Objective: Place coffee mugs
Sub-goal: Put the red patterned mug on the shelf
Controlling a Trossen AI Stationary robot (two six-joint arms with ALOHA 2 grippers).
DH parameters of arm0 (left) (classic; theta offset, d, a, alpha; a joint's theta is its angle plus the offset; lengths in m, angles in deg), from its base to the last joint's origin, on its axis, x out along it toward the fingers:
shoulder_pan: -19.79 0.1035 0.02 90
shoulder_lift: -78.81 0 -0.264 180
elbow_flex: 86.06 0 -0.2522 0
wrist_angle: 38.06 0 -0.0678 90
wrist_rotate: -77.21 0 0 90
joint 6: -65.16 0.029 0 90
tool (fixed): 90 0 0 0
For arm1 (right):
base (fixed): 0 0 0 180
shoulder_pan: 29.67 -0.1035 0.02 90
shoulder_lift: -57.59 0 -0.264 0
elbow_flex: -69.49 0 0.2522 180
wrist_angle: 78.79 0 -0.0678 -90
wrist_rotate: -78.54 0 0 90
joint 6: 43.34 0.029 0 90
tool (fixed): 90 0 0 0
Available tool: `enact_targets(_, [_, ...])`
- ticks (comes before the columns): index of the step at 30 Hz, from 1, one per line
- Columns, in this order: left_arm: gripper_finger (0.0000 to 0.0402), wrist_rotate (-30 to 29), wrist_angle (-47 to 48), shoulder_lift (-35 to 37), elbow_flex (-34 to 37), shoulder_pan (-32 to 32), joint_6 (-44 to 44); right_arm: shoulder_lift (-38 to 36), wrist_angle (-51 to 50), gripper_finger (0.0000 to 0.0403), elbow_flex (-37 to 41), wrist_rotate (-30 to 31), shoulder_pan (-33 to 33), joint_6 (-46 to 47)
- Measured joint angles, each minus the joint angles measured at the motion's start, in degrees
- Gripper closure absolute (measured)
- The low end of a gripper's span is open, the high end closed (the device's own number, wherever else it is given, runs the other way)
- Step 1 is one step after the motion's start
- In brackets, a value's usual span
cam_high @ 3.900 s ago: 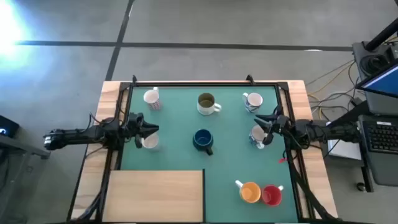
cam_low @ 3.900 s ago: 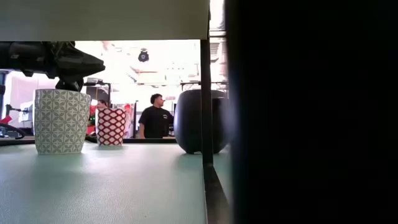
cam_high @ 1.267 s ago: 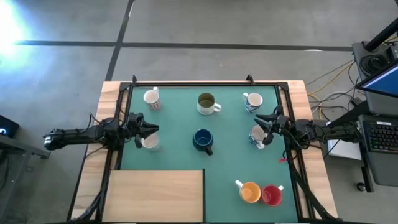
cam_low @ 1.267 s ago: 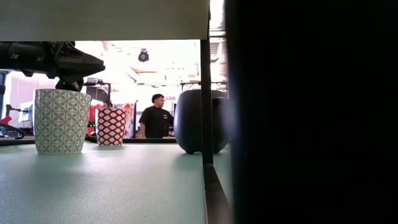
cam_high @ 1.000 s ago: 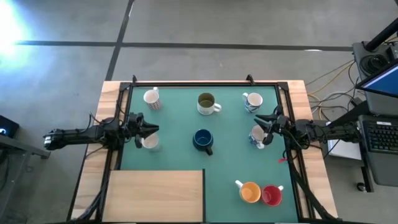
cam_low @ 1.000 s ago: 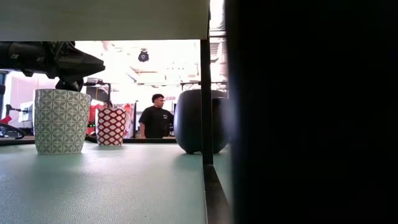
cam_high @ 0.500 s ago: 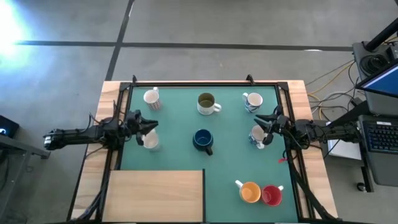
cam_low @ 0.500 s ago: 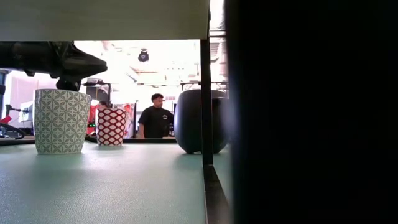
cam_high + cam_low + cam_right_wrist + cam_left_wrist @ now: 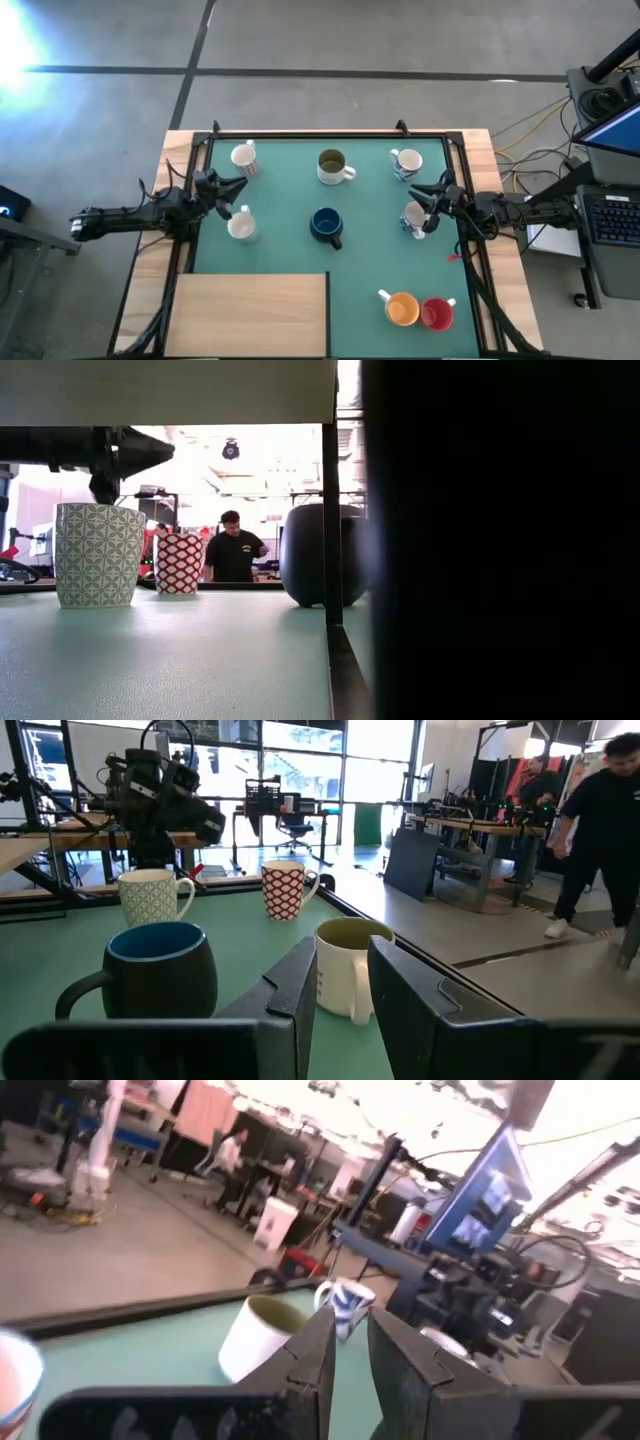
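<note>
A: Where's the left gripper (image 9: 238, 185)?
B: At the table's (image 9: 285, 195) left edge, in the air above and just behind the green-print mug (image 9: 240, 226), not touching it. Its fingers (image 9: 310, 1365) are parted by a slit, with nothing between them.
A: And the right gripper (image 9: 420, 209)?
B: At the right edge, over the white mug (image 9: 414, 217). Its fingers (image 9: 295, 985) are a little apart and empty.
A: The other mugs?
B: All upright on the table. Along the back, the red-print mug (image 9: 243, 158) is on the left, the olive mug (image 9: 332, 166) in the middle and the blue-print mug (image 9: 405, 162) on the right. The blue mug (image 9: 325, 225) is at the centre. The orange mug (image 9: 402, 309) and red mug (image 9: 436, 314) stand side by side at the front right.
A: Anything else?
B: A wooden board (image 9: 250, 315) covers the front left corner, and a person (image 9: 234, 550) stands in the room beyond
</note>
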Motion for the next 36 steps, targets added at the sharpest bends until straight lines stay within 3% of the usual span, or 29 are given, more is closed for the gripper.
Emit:
enact_targets(6, [0.0356, 2.03, 0.15, -4.04, -2.00, -0.01, -0.59, -0.01, -0.02, 0.0321, 0.00, -0.02, 0.00, 0.01])
enact_targets(12, [0.0356, 3.50, 4.74, -17.36, -10.88, 0.00, 2.21, -0.01, -0.02, 0.0321, 0.00, -0.02, 0.00, -0.01])
enact_targets(21, [0.0356, -4.42, 38.68, -40.91, -35.17, 1.09, -9.21, 0.01, -0.04, 0.0321, 0.02, 0.00, 0.00, -0.01])
enact_targets(25, [0.0356, -5.02, 52.89, -48.80, -45.54, 3.80, -11.88, 0.01, -0.04, 0.0321, 0.01, -0.02, 0.00, -0.01])
enact_targets(29, [0.0356, -2.98, 59.25, -55.72, -52.37, 8.96, -11.28, 0.01, -0.04, 0.0321, 0.00, 0.00, 0.00, 0.01])
enact_targets(36, [0.0356, 11.30, 61.85, -66.14, -57.44, 21.48, -10.18, 0.00, -0.04, 0.0321, 0.01, -0.01, 0.00, -0.01])
